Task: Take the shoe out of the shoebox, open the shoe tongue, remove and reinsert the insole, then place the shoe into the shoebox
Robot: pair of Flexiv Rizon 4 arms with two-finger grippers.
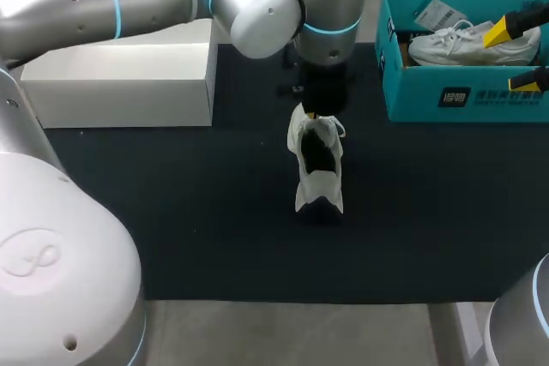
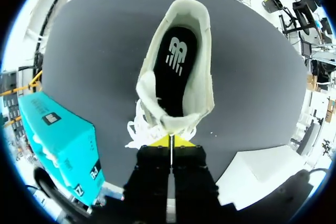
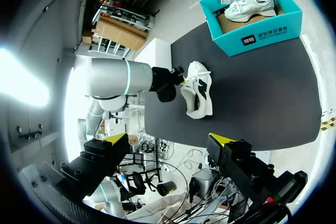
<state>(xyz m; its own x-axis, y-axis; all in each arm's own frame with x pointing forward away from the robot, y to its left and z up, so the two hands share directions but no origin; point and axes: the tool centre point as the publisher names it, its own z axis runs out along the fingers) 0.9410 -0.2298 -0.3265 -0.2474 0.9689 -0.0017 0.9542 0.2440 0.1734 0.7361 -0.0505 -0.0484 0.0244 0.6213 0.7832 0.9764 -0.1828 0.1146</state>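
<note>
Left end effector (image 2: 170,140) seemingly grips one shoe (image 2: 181,72); second shoe (image 1: 463,45) in shoebox (image 1: 463,97)

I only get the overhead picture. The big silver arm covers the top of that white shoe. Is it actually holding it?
Observer: Yes, as far as the left wrist view shows. The left tool has its yellow tips closed together at the tongue of the shoe, so it looks pinched there.
Visitor: Is the insole in or out?
Observer: In. A black insole lies inside the shoe.
Visitor: And the yellow bits over the blue box?
Observer: That is the right tool, open and empty. Its wrist view shows the shoebox far off, so the tool hangs high above it, not touching the second shoe inside.
</note>
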